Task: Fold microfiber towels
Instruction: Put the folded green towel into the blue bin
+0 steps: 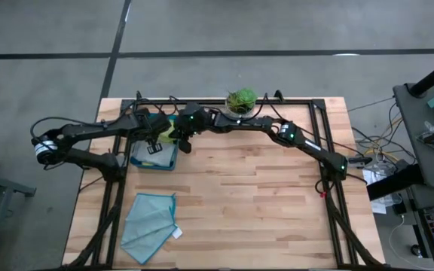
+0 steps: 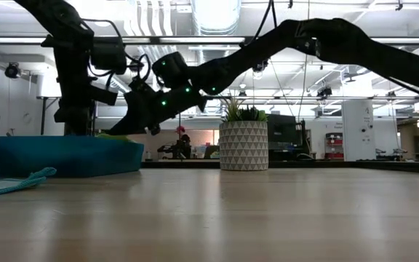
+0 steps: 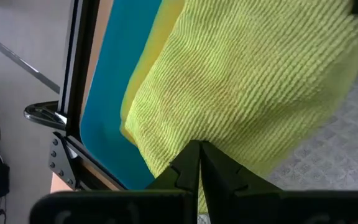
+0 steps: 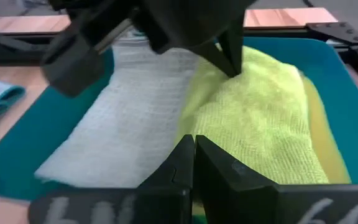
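Towels: one teal (image 1: 151, 220), three in tray (image 4: 347, 124)

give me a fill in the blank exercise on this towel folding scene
1. Both claws, left and right, are ____, over the tray.
2. In the tray, beside the pale grey towel, the towel directly under both claws is ____ in colour.
3. The light teal towel lies on the ____, outside the tray.
4. The potted plant stands at the table's ____ edge.

Missing words: shut; lime green; table; far
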